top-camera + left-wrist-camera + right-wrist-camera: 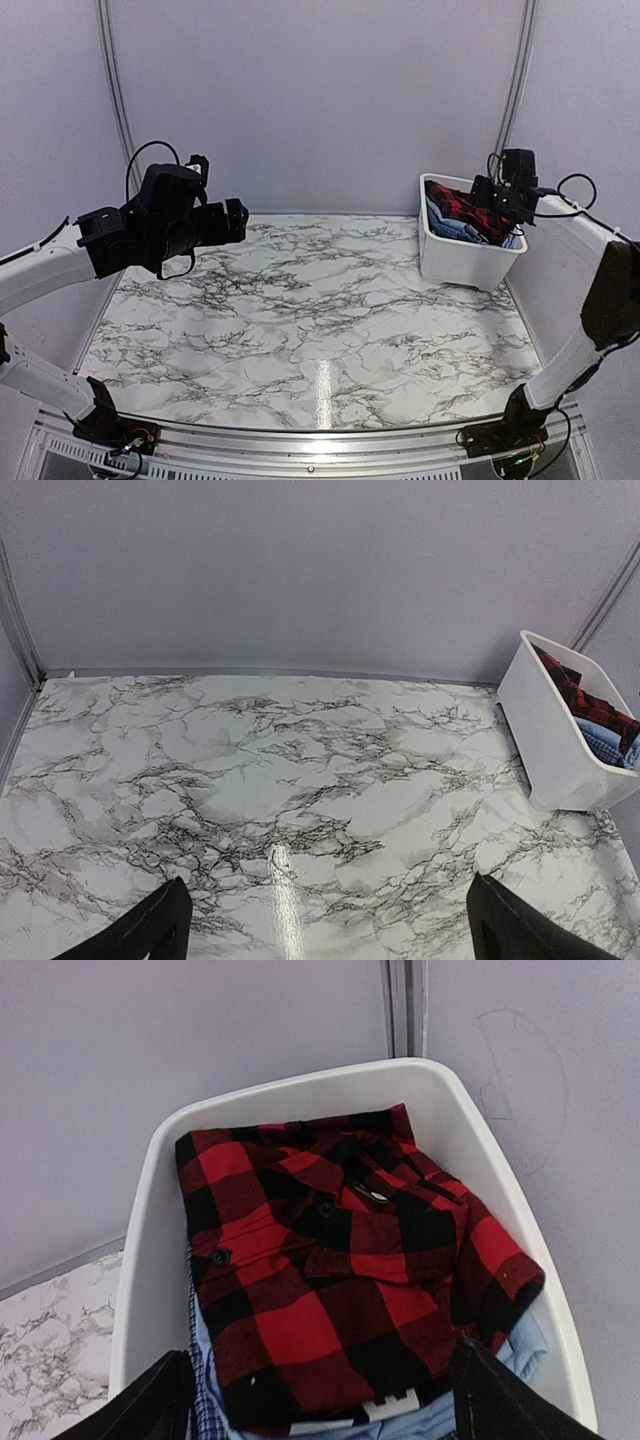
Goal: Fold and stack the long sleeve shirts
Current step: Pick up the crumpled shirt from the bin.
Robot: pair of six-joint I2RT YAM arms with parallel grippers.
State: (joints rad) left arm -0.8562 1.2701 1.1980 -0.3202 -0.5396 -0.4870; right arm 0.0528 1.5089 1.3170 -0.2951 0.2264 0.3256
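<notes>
right pincer (pixel 322 1350) spread, hovering over white tub (pixel 150 1220) at 2 o'clock on the counter (pixel 300 320) | red-and-black flannel shirt (pixel 330 1280) just below it, atop light blue shirts (pixel 520 1350) in tub | left pincer (pixel 327 880) spread, above counter at 9 o'clock

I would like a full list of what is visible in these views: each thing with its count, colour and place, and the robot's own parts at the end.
table: one, white marble with grey veins, under everything
tub: one, white, far right of the table
check shirt: one, red and black, on top in the tub
blue shirts: count unclear, light blue, under the check shirt
walls: pale lilac-grey, around the table
left arm: one, white and black, left side
right arm: one, white and black, right side
left gripper: one, black, open, empty, above the table
right gripper: one, black, open, above the check shirt
</notes>
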